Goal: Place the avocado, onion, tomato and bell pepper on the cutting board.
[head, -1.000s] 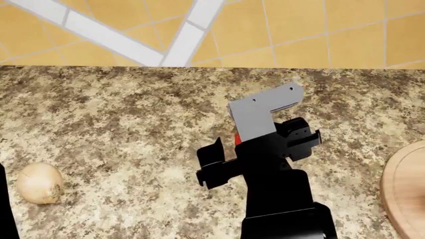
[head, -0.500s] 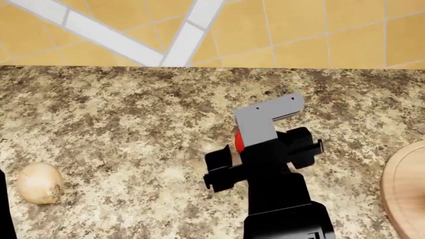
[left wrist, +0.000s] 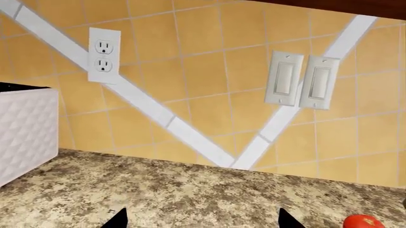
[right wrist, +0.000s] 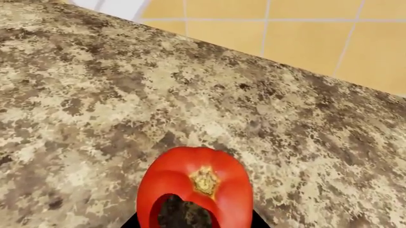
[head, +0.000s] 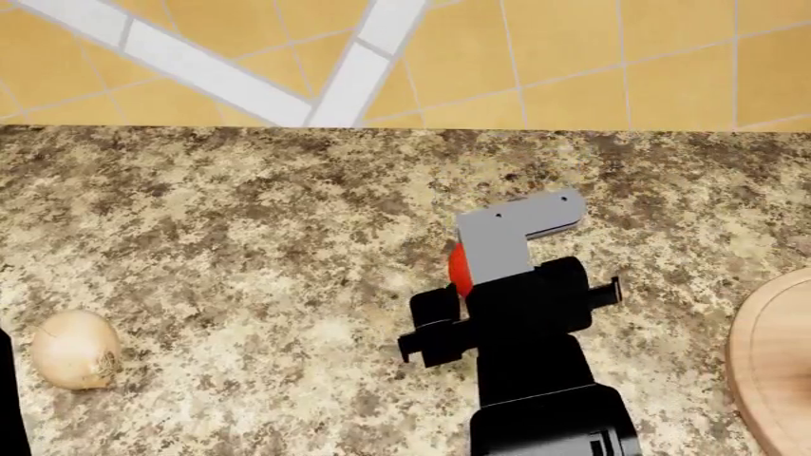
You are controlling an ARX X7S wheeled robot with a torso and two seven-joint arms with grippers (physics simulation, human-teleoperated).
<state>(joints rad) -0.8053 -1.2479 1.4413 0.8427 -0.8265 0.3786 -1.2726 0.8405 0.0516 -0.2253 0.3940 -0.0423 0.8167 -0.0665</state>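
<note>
One item in hand: right gripper (right wrist: pixel 190 223) clamps the tomato (right wrist: pixel 193 187), has drifted slightly toward the board (head: pixel 773 361). Left gripper (left wrist: pixel 199 221) open and empty. Onion (head: pixel 76 350) untouched.

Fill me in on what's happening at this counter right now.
The right arm's gripper is down at the tomato on the granite counter, reaching in around it; whether it is clamped cannot be told. The onion sits on the counter at the far left, and only the rim of the cutting board shows at the right edge, nothing visible on it. The left gripper is open, off to the side.
</note>
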